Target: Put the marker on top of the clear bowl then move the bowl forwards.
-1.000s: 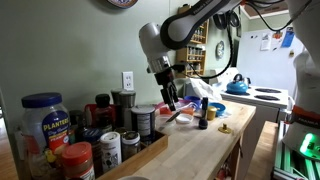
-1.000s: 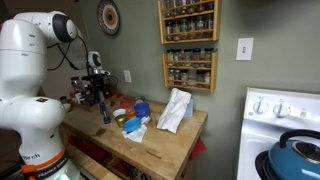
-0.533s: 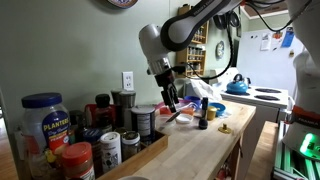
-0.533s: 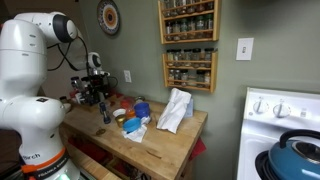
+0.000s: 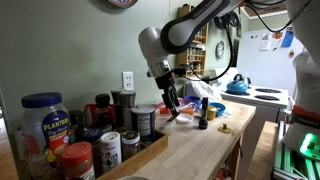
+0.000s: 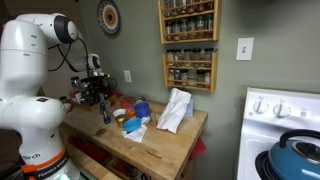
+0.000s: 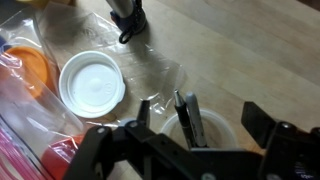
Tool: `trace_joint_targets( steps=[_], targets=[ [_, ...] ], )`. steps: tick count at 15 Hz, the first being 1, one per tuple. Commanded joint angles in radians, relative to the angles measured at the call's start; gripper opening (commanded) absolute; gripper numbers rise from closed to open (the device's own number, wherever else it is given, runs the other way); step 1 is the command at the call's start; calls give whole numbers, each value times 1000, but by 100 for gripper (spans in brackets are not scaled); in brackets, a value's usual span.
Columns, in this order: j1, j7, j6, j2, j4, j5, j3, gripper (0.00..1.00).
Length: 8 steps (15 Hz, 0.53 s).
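Note:
In the wrist view the marker, a slim grey stick, rests beside a dark one across the clear bowl, with its tip past the far rim. My gripper is open, with its jaws wide apart on either side of the bowl and not touching the marker. In both exterior views the gripper hangs low over the wooden counter near the wall. The bowl and marker are too small to make out there.
A white lid, an orange lid and crinkled clear plastic lie beside the bowl. A short dark bottle stands just beyond. Jars crowd one end of the counter. A white cloth lies towards the stove.

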Motion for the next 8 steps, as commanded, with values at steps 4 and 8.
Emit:
trace_joint_targets(
  steps=[4, 8],
  targets=[
    [16, -5, 42, 18, -30, -21, -23, 85],
    [18, 4, 69, 15, -44, -43, -34, 67]
  ],
)
